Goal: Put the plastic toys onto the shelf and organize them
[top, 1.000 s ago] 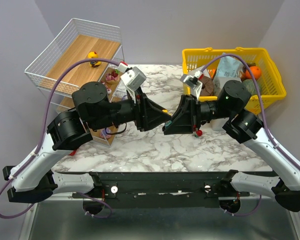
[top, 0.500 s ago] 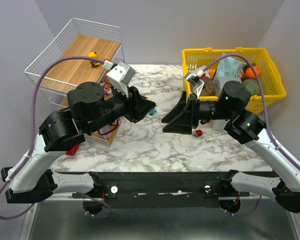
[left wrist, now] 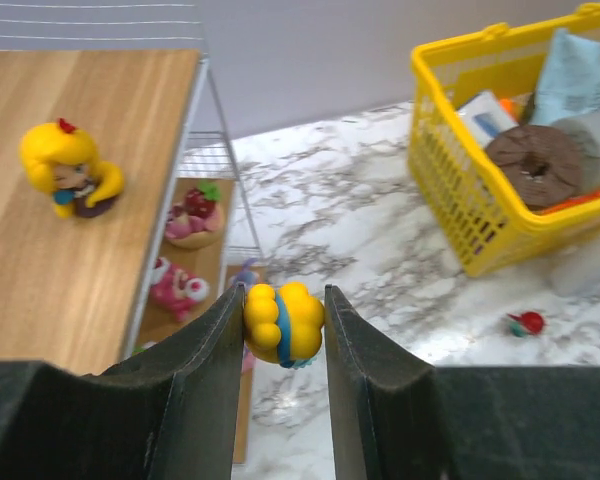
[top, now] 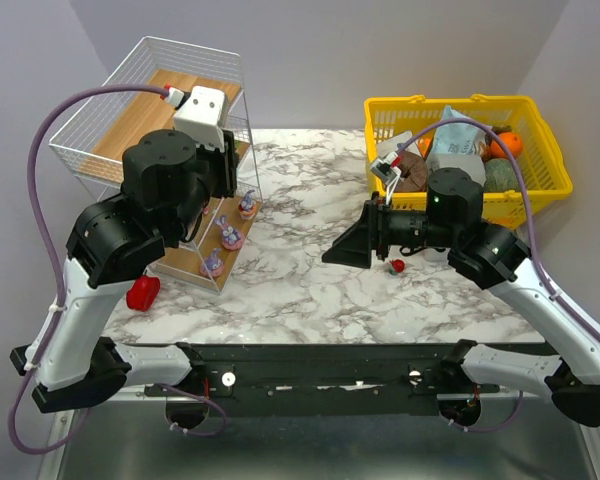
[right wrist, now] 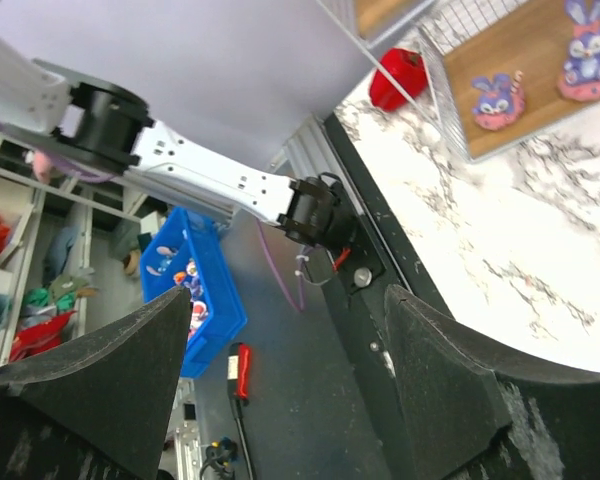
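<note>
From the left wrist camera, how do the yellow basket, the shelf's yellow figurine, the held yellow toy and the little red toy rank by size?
Largest: yellow plastic basket.
Next, too alike to rank: yellow-haired figurine on the wooden board and yellow plastic toy in the left gripper, nearer the camera.
Smallest: small red toy.

The left arm (top: pixel 75 300) and right arm (top: pixel 550 305) have white link shells between bulky black joint housings (top: pixel 160 170); a purple cable (top: pixel 42 170) trails each, and the end effector fingers (left wrist: pixel 180 400) are matte black
</note>
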Action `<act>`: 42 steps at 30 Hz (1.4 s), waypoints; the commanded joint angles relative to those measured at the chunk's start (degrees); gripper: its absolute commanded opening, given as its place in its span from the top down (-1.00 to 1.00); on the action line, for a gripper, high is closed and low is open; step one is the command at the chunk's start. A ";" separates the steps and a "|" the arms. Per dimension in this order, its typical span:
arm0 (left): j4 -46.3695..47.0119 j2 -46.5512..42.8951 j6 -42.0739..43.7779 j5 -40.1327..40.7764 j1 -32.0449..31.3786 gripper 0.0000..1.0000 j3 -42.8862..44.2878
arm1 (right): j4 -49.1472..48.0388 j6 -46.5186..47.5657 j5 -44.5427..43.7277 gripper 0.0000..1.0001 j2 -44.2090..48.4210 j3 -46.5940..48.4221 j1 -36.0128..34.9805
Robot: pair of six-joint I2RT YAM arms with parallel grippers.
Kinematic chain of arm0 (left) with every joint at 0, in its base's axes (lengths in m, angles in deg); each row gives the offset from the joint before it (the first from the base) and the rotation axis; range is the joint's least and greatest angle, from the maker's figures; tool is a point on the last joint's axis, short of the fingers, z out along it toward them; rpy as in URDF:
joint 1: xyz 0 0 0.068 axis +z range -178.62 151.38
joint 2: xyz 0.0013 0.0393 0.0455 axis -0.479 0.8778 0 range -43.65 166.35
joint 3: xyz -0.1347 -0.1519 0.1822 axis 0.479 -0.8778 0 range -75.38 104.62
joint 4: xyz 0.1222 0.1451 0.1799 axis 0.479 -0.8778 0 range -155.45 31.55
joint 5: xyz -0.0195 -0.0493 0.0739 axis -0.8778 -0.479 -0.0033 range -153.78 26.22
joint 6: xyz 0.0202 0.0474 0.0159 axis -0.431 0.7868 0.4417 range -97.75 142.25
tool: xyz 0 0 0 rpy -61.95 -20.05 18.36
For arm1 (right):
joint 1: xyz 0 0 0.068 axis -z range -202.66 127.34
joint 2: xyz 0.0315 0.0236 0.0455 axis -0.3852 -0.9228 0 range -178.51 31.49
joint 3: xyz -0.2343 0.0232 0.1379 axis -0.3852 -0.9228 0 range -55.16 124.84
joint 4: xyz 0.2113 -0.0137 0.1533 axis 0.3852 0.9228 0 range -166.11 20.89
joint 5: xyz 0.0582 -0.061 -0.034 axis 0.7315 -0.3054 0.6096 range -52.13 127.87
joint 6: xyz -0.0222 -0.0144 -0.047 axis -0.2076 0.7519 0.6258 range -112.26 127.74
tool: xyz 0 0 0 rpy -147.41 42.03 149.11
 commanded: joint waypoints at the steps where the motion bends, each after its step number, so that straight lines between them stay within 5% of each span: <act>1: -0.22 1.36 5.45 0.02 6.89 1.00 4.54 | 4.60 2.49 -2.98 -0.69 -1.38 0.53 0.00; 19: -3.73 4.53 7.21 -26.10 33.18 1.00 9.02 | 7.25 5.04 -3.43 -0.69 -5.34 2.64 0.00; 42: -8.57 3.57 14.42 -22.15 35.22 0.94 6.66 | 7.25 5.12 -0.88 -0.67 -10.44 3.26 0.00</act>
